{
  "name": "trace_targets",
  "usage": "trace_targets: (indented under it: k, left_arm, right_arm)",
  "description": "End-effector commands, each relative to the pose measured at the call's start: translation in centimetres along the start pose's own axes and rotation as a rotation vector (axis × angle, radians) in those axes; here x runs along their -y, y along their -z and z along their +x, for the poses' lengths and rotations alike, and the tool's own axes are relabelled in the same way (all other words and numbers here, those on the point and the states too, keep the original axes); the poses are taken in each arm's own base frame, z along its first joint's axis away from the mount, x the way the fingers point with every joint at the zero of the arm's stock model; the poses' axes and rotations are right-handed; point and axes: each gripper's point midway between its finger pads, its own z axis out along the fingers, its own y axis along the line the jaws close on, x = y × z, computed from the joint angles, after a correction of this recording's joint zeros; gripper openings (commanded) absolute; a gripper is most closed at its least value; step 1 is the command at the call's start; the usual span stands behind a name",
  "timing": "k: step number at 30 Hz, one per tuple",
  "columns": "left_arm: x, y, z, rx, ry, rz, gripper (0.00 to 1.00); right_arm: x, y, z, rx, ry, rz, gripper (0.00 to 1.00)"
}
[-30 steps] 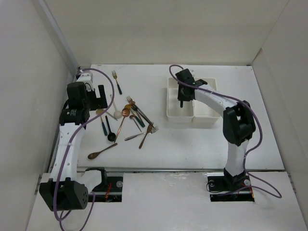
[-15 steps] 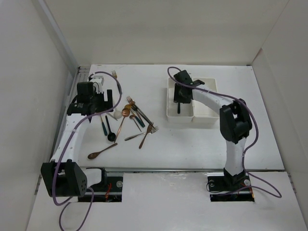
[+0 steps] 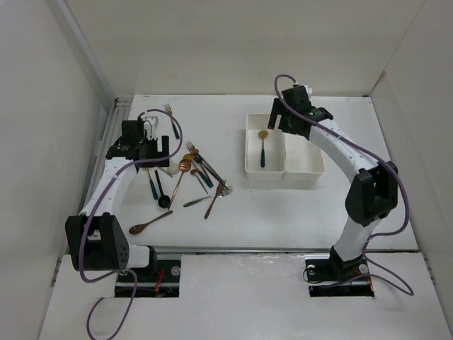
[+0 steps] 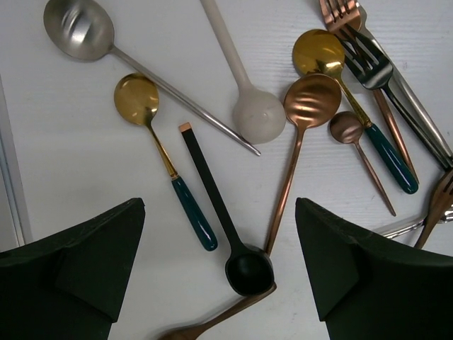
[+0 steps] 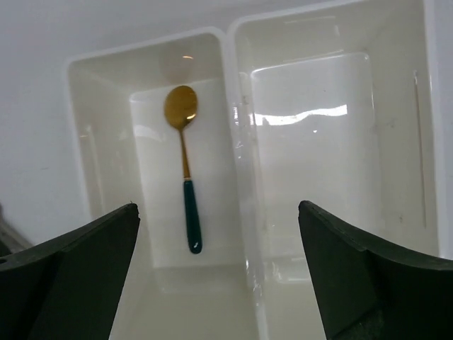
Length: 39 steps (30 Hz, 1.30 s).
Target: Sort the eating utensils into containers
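Observation:
Several eating utensils (image 3: 192, 172) lie in a loose pile left of centre. My left gripper (image 3: 150, 150) hovers open over the pile's left side. In the left wrist view, the left gripper (image 4: 219, 207) straddles a black spoon (image 4: 248, 270) and a gold spoon with a teal handle (image 4: 136, 97), touching neither. The two white containers (image 3: 249, 145) stand joined at the back right. My right gripper (image 3: 287, 122) is open and empty above them. A gold spoon with a teal handle (image 5: 181, 106) lies alone in the left container (image 5: 99, 149). The right container (image 5: 311, 149) holds nothing.
A lone fork (image 3: 171, 120) lies at the back left, and a brown wooden spoon (image 3: 150, 223) near the front left. A silver spoon (image 4: 78, 27), a white spoon (image 4: 258, 117), copper spoons (image 4: 311, 99) and forks (image 4: 361, 46) crowd the pile. White walls enclose the table.
My right gripper has opened, left the gold teal-handled spoon in the left container, and lifted back to the right. My left arm has lowered over the pile.

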Motion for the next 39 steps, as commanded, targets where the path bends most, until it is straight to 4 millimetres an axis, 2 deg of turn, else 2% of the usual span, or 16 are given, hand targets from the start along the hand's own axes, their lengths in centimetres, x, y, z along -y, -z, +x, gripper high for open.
trace_targets:
  k: [1,5,6,9,10,11,13,14,17,23,26,28,34,36,39]
  left_arm:
    - [-0.1,0.7,-1.8,0.042,-0.018,-0.006,0.85]
    - [-0.2,0.5,-2.1,0.042,-0.017,-0.015,0.85]
    - [-0.2,0.5,-2.1,0.042,-0.017,-0.015,0.85]
    - [-0.4,0.8,-2.2,0.051,-0.017,-0.025,0.85]
    - [-0.4,1.0,-2.0,0.053,-0.018,-0.025,0.85]
    - [-0.5,1.0,-2.0,0.053,-0.017,-0.034,0.85]
    - [-0.5,1.1,-1.8,0.054,-0.017,-0.034,0.85]
    - [-0.5,1.1,-1.8,0.054,-0.017,-0.034,0.85]
    - [-0.5,1.1,-1.8,0.054,-0.017,-0.034,0.85]
    - [-0.5,1.1,-1.8,0.054,-0.017,-0.034,0.85]
    - [-0.5,1.0,-1.6,0.054,-0.017,-0.034,0.85]
    - [-0.5,1.0,-1.6,0.054,-0.017,-0.034,0.85]
    - [-0.4,0.9,-1.6,0.054,-0.018,-0.025,0.85]
    - [-0.4,0.9,-1.6,0.054,-0.018,-0.025,0.85]
    - [-0.4,1.2,-1.8,0.064,-0.018,-0.025,0.85]
  right_arm:
    - [1.5,-3.1,3.7,-0.120,0.037,0.066,0.98]
    - [1.6,-5.4,5.6,-0.163,0.053,0.088,0.85]
    - [1.7,-5.8,5.6,-0.161,0.054,0.098,0.83]
    - [2.0,-6.6,6.5,-0.181,0.064,0.119,0.67]
    - [2.0,-7.0,6.7,-0.182,0.065,0.119,0.55]
    - [1.8,-7.1,6.5,-0.172,0.061,0.114,0.49]
    - [2.0,-7.6,7.5,-0.193,0.066,0.115,0.36]
    - [1.9,-7.7,7.3,-0.184,0.063,0.110,0.25]
    - [3.2,-7.9,7.8,-0.186,0.067,0.156,0.11]
    - [4.9,-7.4,9.1,-0.198,0.115,0.196,0.02]
    - [4.1,-7.1,7.8,-0.145,0.149,0.133,0.02]
    - [2.7,-6.8,7.1,-0.109,0.188,0.087,0.02]
    - [2.3,-7.0,6.1,-0.071,0.250,0.066,0.05]
    - [2.4,-7.5,6.6,-0.089,0.257,0.074,0.06]
    - [2.3,-7.6,6.2,-0.074,0.263,0.067,0.08]
